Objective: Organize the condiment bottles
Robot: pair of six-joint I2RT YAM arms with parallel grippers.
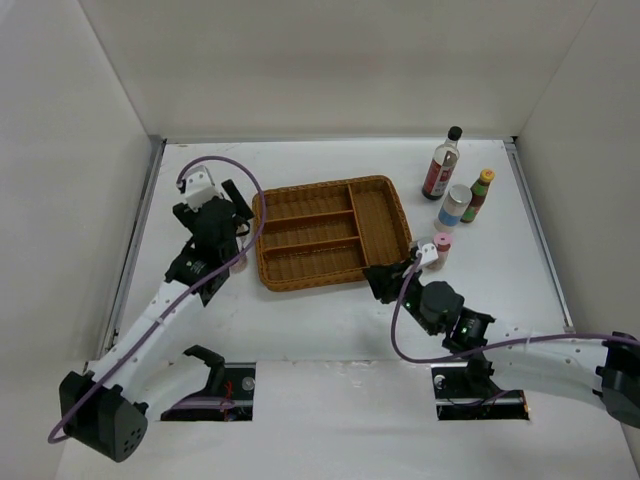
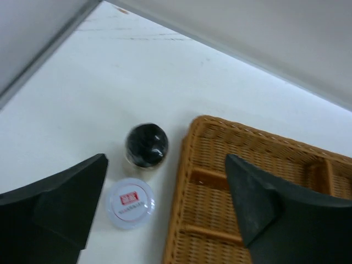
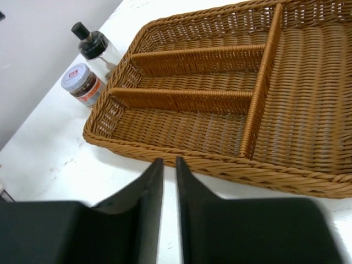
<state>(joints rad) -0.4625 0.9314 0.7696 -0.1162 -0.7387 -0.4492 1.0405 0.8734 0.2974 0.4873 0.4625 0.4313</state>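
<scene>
My left gripper (image 1: pixel 228 215) hangs open and empty over the table just left of the brown wicker tray (image 1: pixel 330 232). Between its fingers (image 2: pixel 71 198) in the left wrist view stand the squat black-capped bottle (image 2: pixel 146 144) and the short white-lidded jar (image 2: pixel 130 202), both upright beside the tray's rim (image 2: pixel 187 165). In the top view the arm hides all but a bit of the jar (image 1: pixel 239 265). My right gripper (image 1: pixel 385 280) is shut and empty at the tray's front right corner. To its right stands the pink-capped bottle (image 1: pixel 440 250). The right wrist view shows the black-capped bottle (image 3: pixel 96 47) and the jar (image 3: pixel 82 85).
The tall red-labelled black-capped bottle (image 1: pixel 441 165), green-and-yellow-capped bottle (image 1: pixel 478 195) and white-and-blue bottle (image 1: pixel 454 207) stand upright at the back right. The tray's compartments (image 3: pixel 220 118) hold nothing. White walls enclose the table on three sides.
</scene>
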